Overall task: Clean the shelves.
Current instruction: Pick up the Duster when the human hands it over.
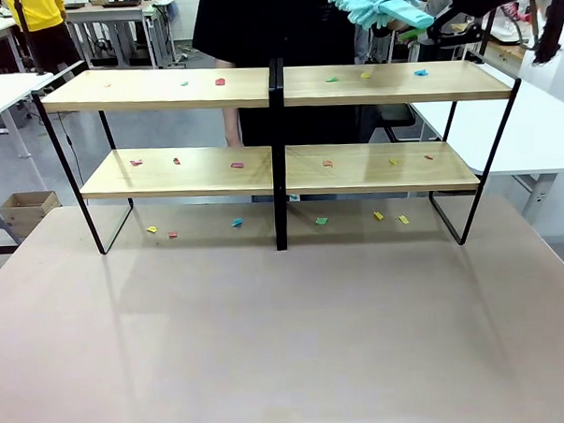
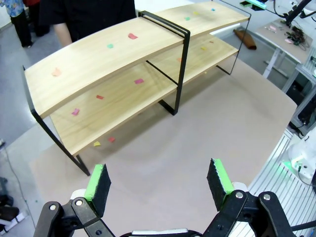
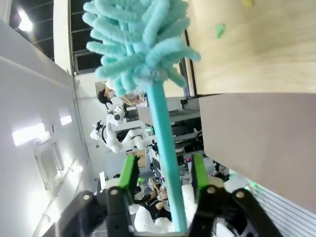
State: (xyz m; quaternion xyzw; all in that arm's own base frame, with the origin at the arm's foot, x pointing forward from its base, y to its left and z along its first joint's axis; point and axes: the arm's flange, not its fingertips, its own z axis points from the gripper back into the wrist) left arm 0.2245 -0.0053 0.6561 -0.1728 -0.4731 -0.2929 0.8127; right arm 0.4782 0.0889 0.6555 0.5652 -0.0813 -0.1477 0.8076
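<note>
Beige bench (image 1: 288, 342) up front. L gripper (image 2: 158, 173) hovers over it w/ green-padded fingers wide apart, nothing between them. Further back, on the bench's far half, stand the shelves (image 1: 164, 90): wide two-tier rack, long light-wood boards, thin black metal frame w/ central post. Small coloured paper scraps (image 1: 220, 82) dot both tiers & the bench beneath. Above the top tier's right end, R gripper (image 3: 164, 170) is clamped on the handle of a fluffy turquoise duster (image 1: 371, 3), head up off the boards. Person in black top (image 1: 246, 26) stands behind the shelves.
</note>
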